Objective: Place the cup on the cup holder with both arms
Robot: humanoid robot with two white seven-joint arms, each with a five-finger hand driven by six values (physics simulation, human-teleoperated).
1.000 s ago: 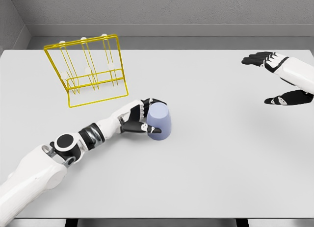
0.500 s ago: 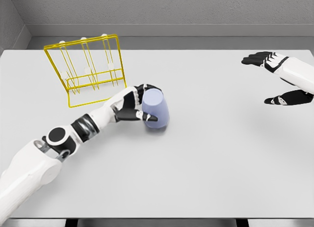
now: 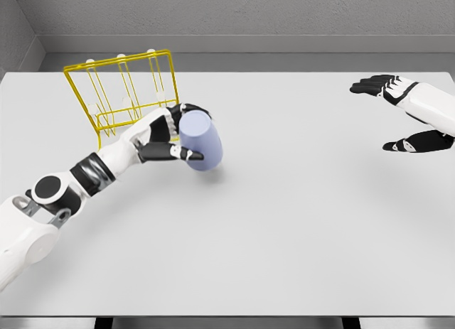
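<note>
A pale lavender cup (image 3: 201,140) is held tilted just above the grey table (image 3: 284,222), with my left hand (image 3: 173,135) shut on its side. The yellow wire cup holder (image 3: 126,100) stands right behind that hand at the back left, its white-tipped pegs pointing up. The cup's lifted edge is close to the holder's front right corner. Far off at the right edge my right hand (image 3: 398,114) hovers with its fingers spread and holds nothing.
The table's back edge stops short of a grey wall (image 3: 234,16). Broad bare tabletop lies between the two hands and toward the front.
My left hand has carried the cup up and to the left, from mid-table toward the yellow holder. The right hand has stayed where it was.
</note>
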